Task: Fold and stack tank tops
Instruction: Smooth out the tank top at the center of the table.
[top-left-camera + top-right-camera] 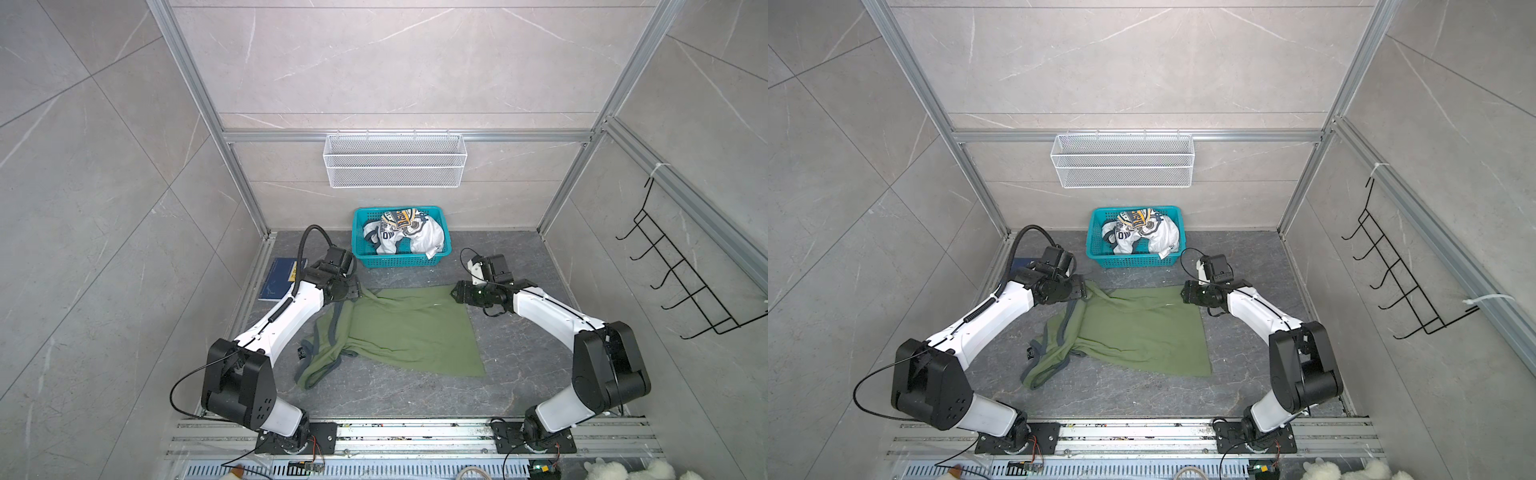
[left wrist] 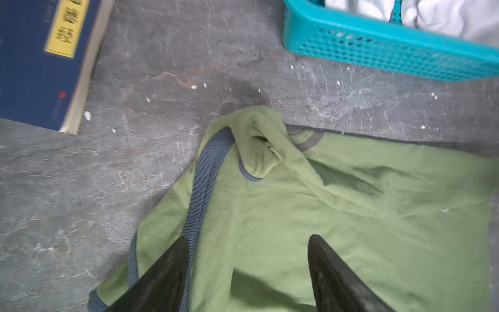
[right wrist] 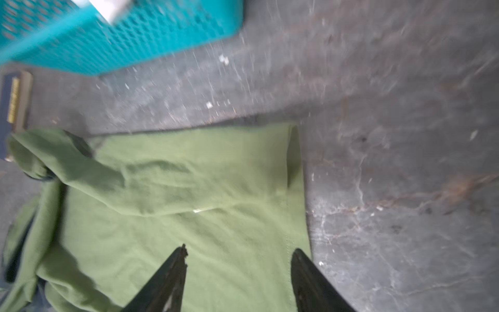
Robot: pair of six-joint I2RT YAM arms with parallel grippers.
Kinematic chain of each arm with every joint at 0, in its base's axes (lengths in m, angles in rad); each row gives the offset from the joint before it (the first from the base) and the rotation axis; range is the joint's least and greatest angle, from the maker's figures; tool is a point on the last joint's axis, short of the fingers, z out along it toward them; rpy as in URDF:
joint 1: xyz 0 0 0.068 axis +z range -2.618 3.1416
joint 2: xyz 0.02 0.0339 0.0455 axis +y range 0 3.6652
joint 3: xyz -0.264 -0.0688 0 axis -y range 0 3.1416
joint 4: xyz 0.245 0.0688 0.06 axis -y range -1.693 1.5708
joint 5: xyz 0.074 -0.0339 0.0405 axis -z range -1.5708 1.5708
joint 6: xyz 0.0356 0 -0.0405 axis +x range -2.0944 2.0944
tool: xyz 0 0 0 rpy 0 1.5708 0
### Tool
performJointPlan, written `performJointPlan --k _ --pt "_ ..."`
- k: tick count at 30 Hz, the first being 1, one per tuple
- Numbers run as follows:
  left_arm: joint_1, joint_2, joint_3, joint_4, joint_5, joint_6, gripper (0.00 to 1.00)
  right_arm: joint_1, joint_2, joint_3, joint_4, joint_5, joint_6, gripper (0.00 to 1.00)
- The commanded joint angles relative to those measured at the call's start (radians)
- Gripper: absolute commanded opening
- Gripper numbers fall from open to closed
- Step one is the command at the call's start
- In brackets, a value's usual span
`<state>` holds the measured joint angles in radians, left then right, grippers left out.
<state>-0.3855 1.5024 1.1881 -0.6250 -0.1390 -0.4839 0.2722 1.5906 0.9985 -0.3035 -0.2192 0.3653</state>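
Bright, even overhead light, soft shadows; sharp top views, motion-blurred right wrist view

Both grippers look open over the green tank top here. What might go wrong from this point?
1. The green tank top has a raised bunch at its far corner near the left gripper; folding now would likely trap that wrinkle.
2. Its straps lie crumpled and overlapping on the left arm's side, so edges may not line up.
3. The right gripper hangs open just over the hem; its fingers might snag cloth and drag it askew.
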Motion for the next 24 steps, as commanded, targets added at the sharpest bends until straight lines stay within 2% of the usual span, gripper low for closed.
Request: performJointPlan --k 1,4,7,14,20,24 --pt "0.007 0.047 -0.020 0.053 0.073 -0.033 0.68 -0.002 0.043 -0.042 0.070 -0.051 0.036 0.63" --pt "0.011 0.108 0.001 0.071 0.084 -0.051 0.61 -0.001 0.069 -0.059 0.116 -0.087 0.058 0.61" --pt "0.022 0.159 0.010 0.101 0.118 -0.081 0.60 -0.001 0.097 -0.068 0.149 -0.093 0.074 0.60" --pt "0.055 0.271 0.042 0.135 0.158 -0.120 0.49 0.000 0.214 0.000 0.168 -0.149 0.086 0.54" --pt "0.074 0.308 0.092 0.165 0.169 -0.092 0.33 0.000 0.278 0.088 0.175 -0.181 0.092 0.48" --pt "0.089 0.344 0.146 0.153 0.175 -0.069 0.28 0.000 0.305 0.169 0.147 -0.158 0.083 0.46"
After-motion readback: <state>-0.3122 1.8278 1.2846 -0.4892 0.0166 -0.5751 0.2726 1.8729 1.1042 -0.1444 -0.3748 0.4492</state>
